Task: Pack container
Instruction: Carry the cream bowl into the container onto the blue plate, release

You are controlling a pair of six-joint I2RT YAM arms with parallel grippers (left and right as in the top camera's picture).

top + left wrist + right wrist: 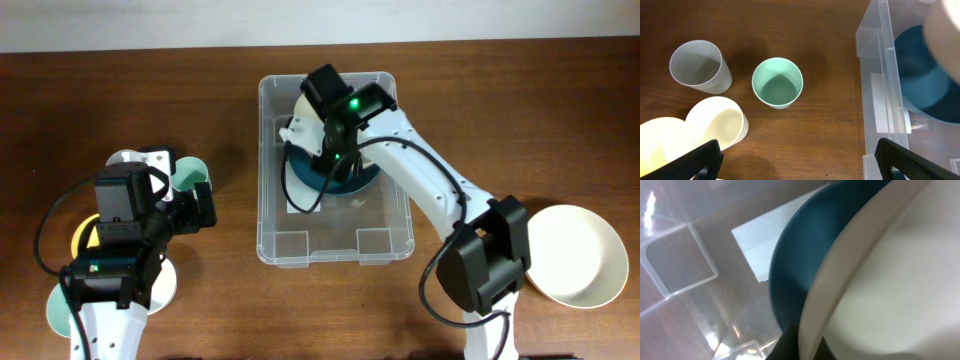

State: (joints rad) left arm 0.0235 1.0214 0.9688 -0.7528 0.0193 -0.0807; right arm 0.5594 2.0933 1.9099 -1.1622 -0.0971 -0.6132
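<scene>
The clear plastic container (275,215) stands in the middle of the table, a white label (762,247) on its bottom. A dark teal bowl (345,185) lies inside it. My right gripper (316,140) is down in the container, shut on the rim of a cream bowl (297,126) held tilted over the teal bowl (795,270). The right wrist view shows the fingers (805,342) pinching that rim (875,290). My left gripper (205,206) is open and empty over the cups left of the container (887,75), its fingers (797,165) spread wide.
A mint cup (777,82), a translucent grey cup (700,65), a cream cup (720,122) and a yellow bowl (657,145) stand left of the container. A large white bowl (578,252) sits at the right. A pale bowl (60,305) lies under the left arm.
</scene>
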